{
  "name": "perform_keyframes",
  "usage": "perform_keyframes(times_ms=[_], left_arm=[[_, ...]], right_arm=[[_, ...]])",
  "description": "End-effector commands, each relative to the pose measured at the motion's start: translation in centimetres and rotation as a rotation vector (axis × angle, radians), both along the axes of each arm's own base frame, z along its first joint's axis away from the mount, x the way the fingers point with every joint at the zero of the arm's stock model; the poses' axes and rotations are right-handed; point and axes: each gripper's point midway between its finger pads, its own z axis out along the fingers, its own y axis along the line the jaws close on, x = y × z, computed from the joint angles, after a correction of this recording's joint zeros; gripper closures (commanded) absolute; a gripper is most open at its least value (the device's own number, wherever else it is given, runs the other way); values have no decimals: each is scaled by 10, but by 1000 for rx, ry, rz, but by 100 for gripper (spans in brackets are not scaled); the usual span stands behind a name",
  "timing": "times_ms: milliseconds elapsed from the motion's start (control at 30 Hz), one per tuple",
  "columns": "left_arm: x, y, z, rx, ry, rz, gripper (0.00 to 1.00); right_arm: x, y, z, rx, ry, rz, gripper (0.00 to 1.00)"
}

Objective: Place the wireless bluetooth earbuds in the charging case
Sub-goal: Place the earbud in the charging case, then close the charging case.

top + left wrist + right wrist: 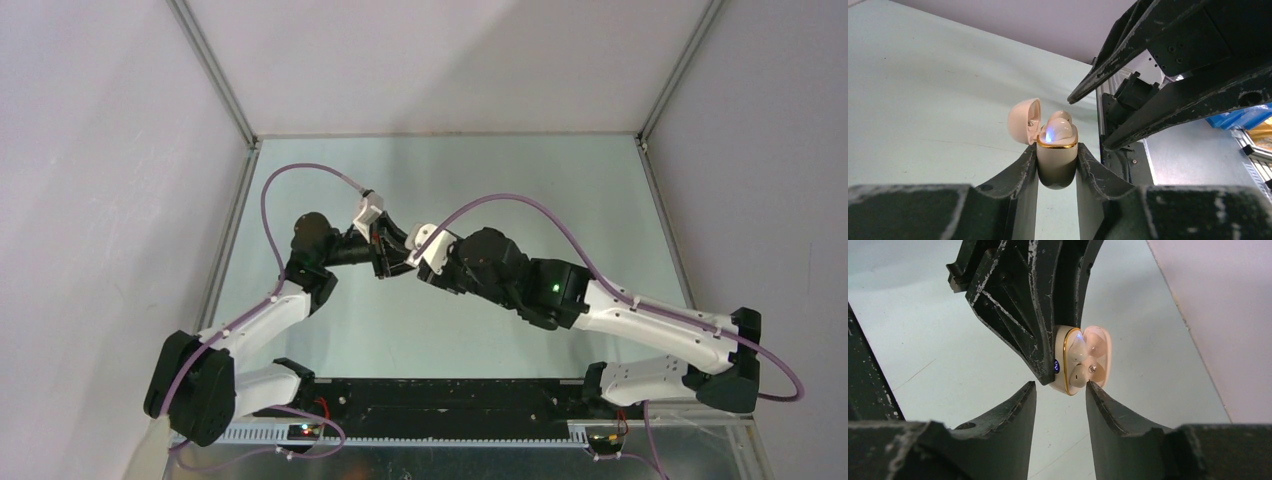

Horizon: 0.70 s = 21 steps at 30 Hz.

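Left end effector (1057, 150) clamps charging case (1057, 167), mouth outward.

One charging case (1057, 165) held two off-white earbuds (1079, 376) inside it, while two robot arms (262, 318) (650, 315) stood beside the case.

Off-white charging case (1057, 160), gold rim, blue glow

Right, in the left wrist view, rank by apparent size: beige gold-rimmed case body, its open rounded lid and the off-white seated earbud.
1. beige gold-rimmed case body
2. open rounded lid
3. off-white seated earbud; only its top shows.
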Motion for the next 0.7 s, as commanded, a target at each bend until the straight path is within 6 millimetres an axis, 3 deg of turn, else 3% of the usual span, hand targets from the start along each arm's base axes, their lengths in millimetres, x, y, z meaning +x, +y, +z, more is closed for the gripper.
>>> perform_keyframes(times_ms=[0,200,333,467,667], left_arm=[[3,1,13,-28,-58,9,99],[-1,2,11,-22,-78,-7,99],[-3,1,11,-21,-90,-19,99],[-6,2,10,-16,-103,-31,99],[-11,3,9,-9,-133,-56,98]], right_arm=[[-3,-4,42,102,1,13,53],[0,-24,74,179,26,18,50],[13,-42,89,220,6,-40,50],[27,-44,78,222,24,-86,51],[35,-31,53,182,64,-86,50]])
